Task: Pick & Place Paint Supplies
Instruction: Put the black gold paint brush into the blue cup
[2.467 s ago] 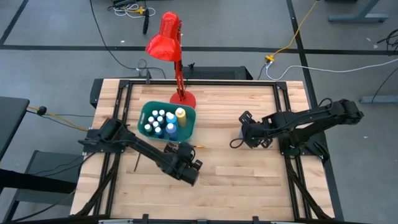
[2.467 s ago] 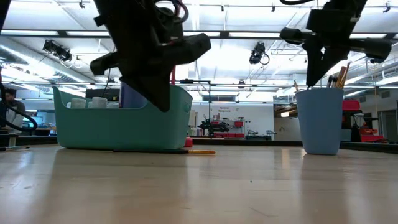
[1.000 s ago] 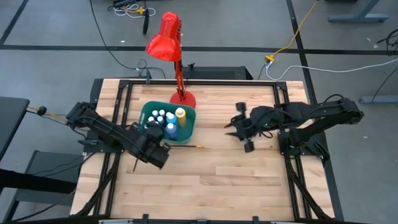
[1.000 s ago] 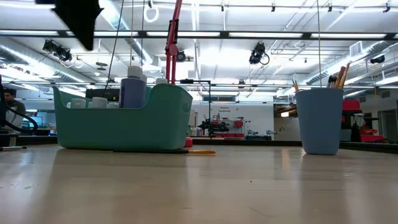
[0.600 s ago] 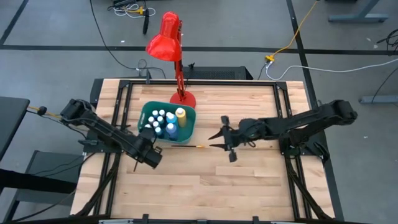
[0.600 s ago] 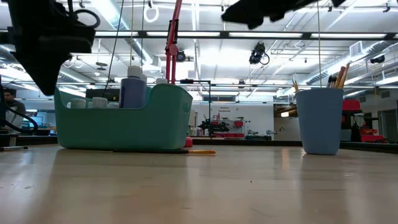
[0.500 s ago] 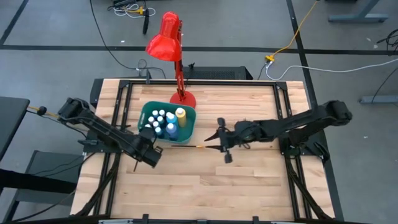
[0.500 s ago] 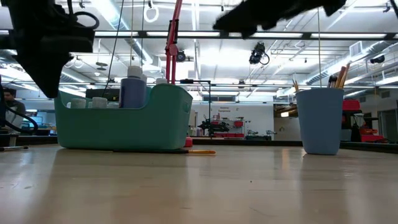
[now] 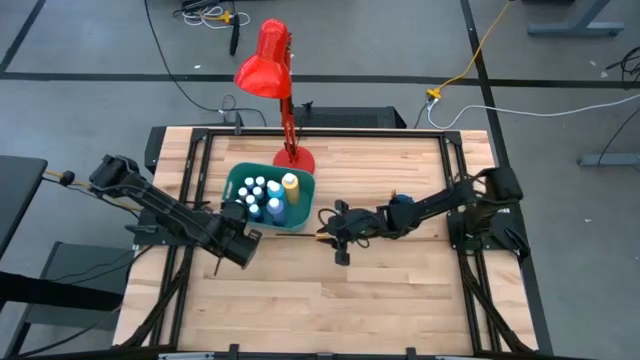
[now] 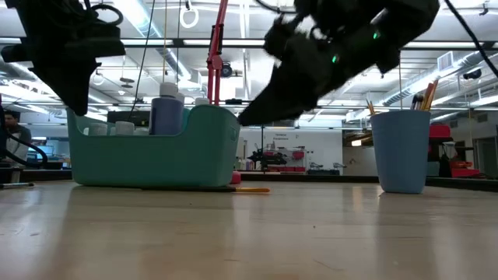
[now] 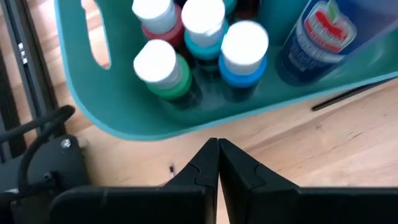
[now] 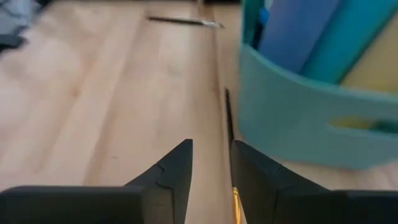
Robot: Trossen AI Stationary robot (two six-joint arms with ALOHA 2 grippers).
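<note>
1. brush (image 9: pixel 305 235) with the yellow-tipped dark handle lies flat on the worktop (image 9: pixel 400 300), just beside the front wall of the teal bin (image 9: pixel 232 182); its long axis runs along that wall, across the worktop from left to right.
2. right end effector (image 9: pixel 325 234) is the nearer one: it hangs just off the brush's yellow end, pointing along the handle toward the bin. in the right wrist view its fingers (image 12: pixel 177 165) stand partly apart with nothing between them, and the dark handle (image 12: pixel 228 118) runs straight ahead of the gap, hugging the bin wall (image 12: pixel 298 124).
3. judgement: the coming grasp turns on this alignment; the fingers straddle the handle's line, so a descent over the yellow end (image 12: pixel 237 202) looks the natural move, with the bin wall close enough to foul one finger.
4. left end effector (image 9: pixel 240 248) waits at the bin's front left corner, pressed shut and empty, farther from the brush.
5. a second thin brush (image 12: pixel 183 21) lies well apart on the open worktop.
</note>
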